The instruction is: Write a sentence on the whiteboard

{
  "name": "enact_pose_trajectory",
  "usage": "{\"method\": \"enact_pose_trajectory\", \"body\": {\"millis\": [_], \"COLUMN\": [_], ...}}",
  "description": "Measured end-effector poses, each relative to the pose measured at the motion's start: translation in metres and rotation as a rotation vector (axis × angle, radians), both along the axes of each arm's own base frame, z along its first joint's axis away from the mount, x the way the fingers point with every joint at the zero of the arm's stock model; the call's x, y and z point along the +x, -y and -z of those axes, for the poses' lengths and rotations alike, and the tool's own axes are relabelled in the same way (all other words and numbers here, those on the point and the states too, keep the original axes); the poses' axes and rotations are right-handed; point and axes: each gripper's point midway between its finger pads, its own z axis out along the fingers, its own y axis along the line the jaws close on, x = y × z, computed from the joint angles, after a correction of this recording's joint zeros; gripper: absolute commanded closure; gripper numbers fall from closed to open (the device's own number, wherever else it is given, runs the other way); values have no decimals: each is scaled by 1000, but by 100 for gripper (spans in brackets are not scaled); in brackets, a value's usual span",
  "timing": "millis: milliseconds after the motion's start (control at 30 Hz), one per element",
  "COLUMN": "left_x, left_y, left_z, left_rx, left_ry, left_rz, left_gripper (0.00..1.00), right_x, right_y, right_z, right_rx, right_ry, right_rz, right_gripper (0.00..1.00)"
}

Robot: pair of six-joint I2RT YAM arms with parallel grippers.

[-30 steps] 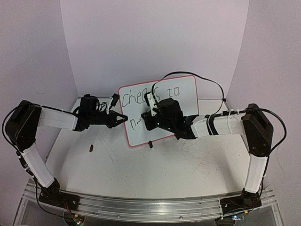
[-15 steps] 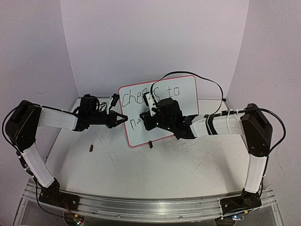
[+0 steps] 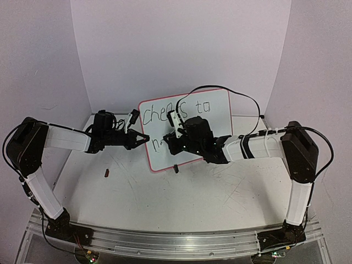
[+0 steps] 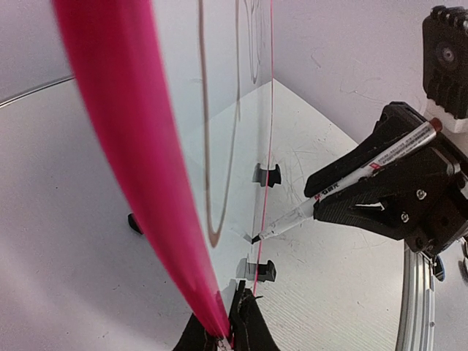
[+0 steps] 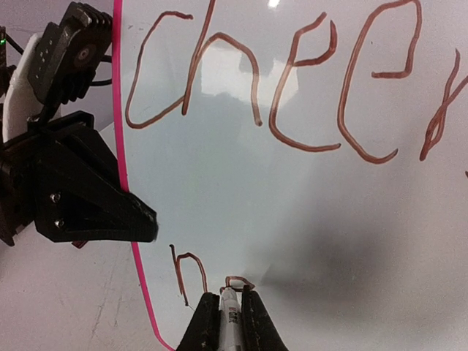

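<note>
The right gripper (image 5: 229, 295) is kept clamped on the marker (image 5: 229, 325), and over the last second it is carried a little to the left across the board (image 5: 344, 219), with the tip pressed to the lower part. An "n" is finished there and a small arc is begun beside it. The sentence (image 5: 307, 142) is thus being continued. The upper line is written, though partly hidden by the gripper from above, and the lower line is judged barely started. The left gripper (image 4: 232, 333) is not moved. It is closed on the red rim at the board's left edge, so the board is held steady and propped up at mid-table between the two arms.

At the near edge a metal rail (image 3: 176, 239) is fixed, and the arm bases are bolted to it. The table (image 3: 192, 201) behind it is white and heavily scuffed. A small dark object (image 3: 106, 172) is left lying on it near the left arm. The table is closed in at the back and sides by plain pale walls (image 3: 181, 49).
</note>
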Motion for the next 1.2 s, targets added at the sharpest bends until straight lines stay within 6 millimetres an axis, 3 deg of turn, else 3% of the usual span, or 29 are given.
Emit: {"method": "enact_pose_trajectory", "body": {"millis": [500, 667, 800, 900, 1033, 1200], "left_x": [1, 1, -1, -1, -1, -2], "left_y": [-1, 0, 0, 1, 1, 1], "left_z": [0, 0, 0, 0, -1, -1], "left_rx": [2, 2, -1, 2, 3, 3], "left_ry": [0, 0, 1, 7, 19, 21], "left_rz": [-5, -3, 3, 7, 16, 17], "left_gripper": [100, 100, 100, 100, 100, 100], "right_x": [-5, -4, -7, -7, -2, 5], "right_y": [10, 17, 36, 44, 39, 25], "right_z": [23, 21, 10, -13, -37, -38], "right_rx": [-48, -65, -54, -10, 49, 65], "right_ry": [-20, -1, 22, 49, 79, 81], "right_rz": [48, 85, 110, 113, 90, 58], "right_gripper": [100, 100, 100, 100, 100, 100]}}
